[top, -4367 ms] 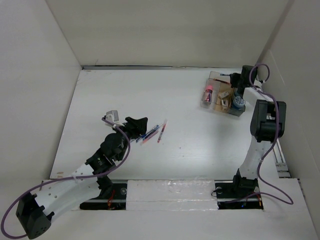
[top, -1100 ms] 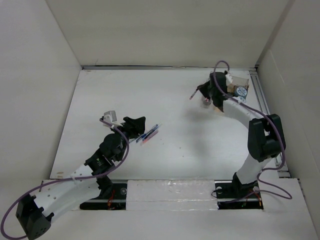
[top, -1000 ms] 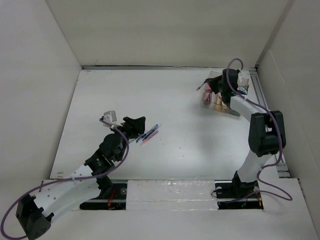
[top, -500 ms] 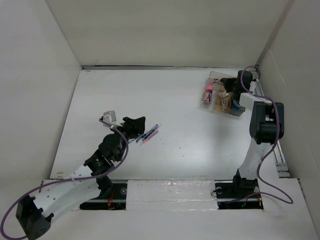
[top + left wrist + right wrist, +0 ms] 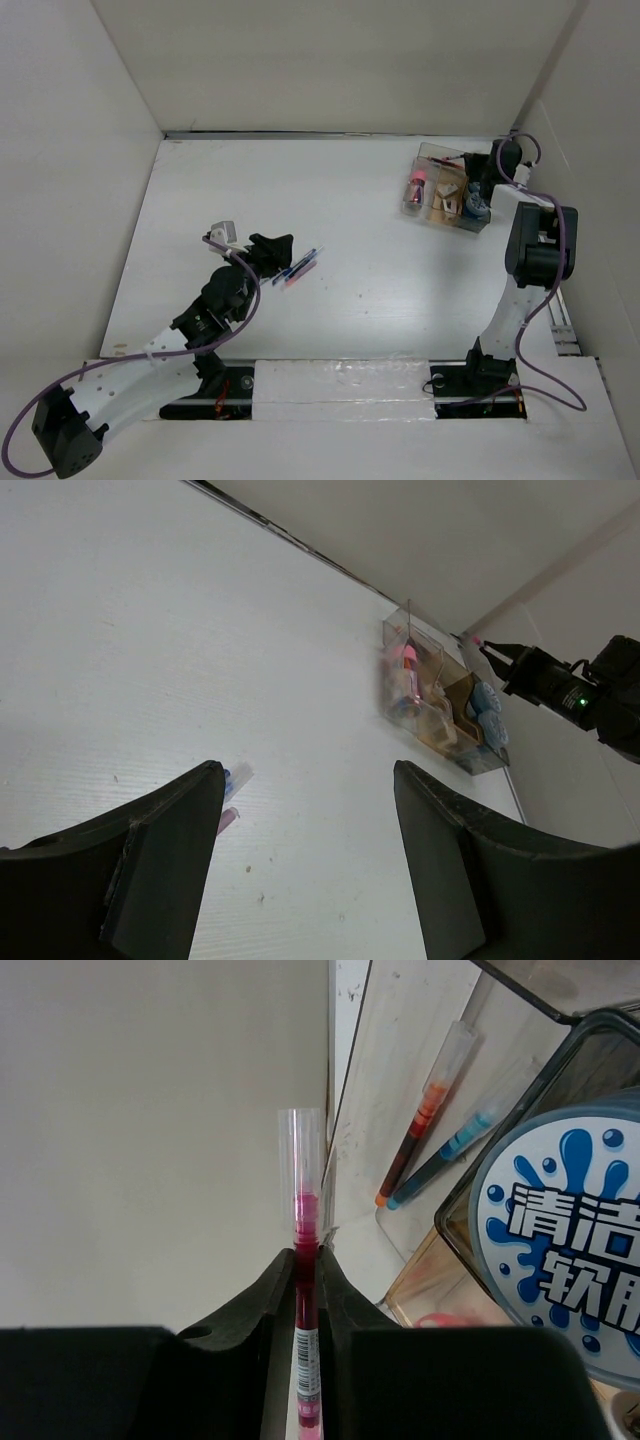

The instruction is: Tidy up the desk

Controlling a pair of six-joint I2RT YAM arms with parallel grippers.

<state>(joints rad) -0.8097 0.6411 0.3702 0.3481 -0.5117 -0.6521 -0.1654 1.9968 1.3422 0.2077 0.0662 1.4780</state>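
Right wrist view first: what is the right claw (image 5: 308,1260) doing?
— Pinching a red pen (image 5: 303,1210) that pokes out past its tips. Right by the tips sits the clear tray (image 5: 424,152), on the white worktop (image 5: 300,190) underneath.
— What could go wrong?
— The pen could bump the tray wall and slip, or drop outside. The left claw (image 5: 308,772) is spread wide, holding nothing.
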